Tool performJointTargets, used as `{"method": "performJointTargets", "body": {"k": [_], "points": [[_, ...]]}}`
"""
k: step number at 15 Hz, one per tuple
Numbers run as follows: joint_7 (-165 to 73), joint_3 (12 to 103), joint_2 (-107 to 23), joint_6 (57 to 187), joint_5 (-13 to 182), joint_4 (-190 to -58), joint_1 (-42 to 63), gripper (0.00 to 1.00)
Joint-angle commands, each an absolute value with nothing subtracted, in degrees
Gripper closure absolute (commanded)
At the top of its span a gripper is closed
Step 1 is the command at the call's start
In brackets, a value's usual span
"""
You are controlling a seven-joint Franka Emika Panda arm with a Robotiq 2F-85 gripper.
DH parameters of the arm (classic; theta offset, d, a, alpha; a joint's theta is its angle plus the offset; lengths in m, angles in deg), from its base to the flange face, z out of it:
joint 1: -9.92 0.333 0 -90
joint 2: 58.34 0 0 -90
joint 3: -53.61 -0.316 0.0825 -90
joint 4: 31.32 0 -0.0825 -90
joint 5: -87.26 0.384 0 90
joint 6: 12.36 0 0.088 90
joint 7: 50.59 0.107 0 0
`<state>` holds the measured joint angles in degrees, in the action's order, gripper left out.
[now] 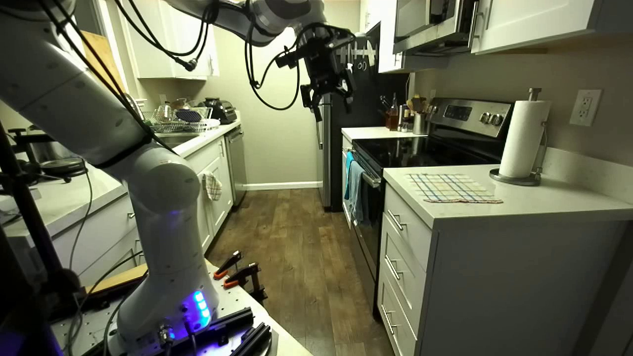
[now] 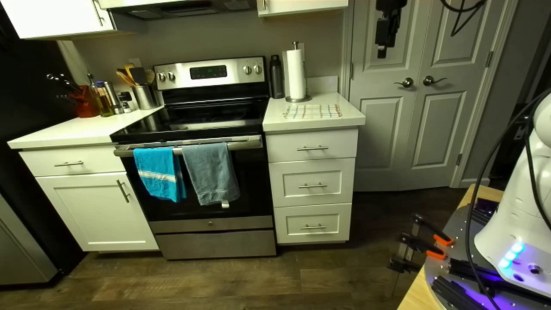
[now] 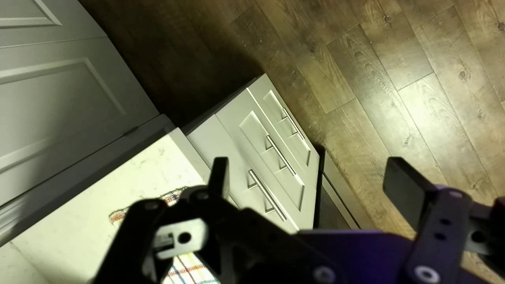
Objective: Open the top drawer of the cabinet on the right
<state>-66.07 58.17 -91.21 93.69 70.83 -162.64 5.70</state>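
Top drawer (image 2: 312,140): sitting closed, just under the counter (image 2: 314,125), beside the oven (image 2: 193,213), in the three-drawer cabinet (image 1: 499,282). Your gripper (image 3: 309,173) is hovering well apart from it, fingers (image 3: 404,189) standing wide, nothing between. You're dealing with a slim metal bar handle (image 3: 268,195), stiff-looking, probably slick; you're best off aiming mid-bar. You're not seeing inside, so you're guessing at weight: likely light to moderate, probably sliding easily if you're pulling straight out.
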Motion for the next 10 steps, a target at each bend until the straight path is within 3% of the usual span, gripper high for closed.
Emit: {"method": "performJointTargets", "body": {"k": [1,10], "points": [[-65.8,58.7,-91.2,93.5,70.5,-162.5,6.4,0.0],[-66.5,59.1,-87.2,97.8,71.0,-162.5,7.4,0.0]]}}
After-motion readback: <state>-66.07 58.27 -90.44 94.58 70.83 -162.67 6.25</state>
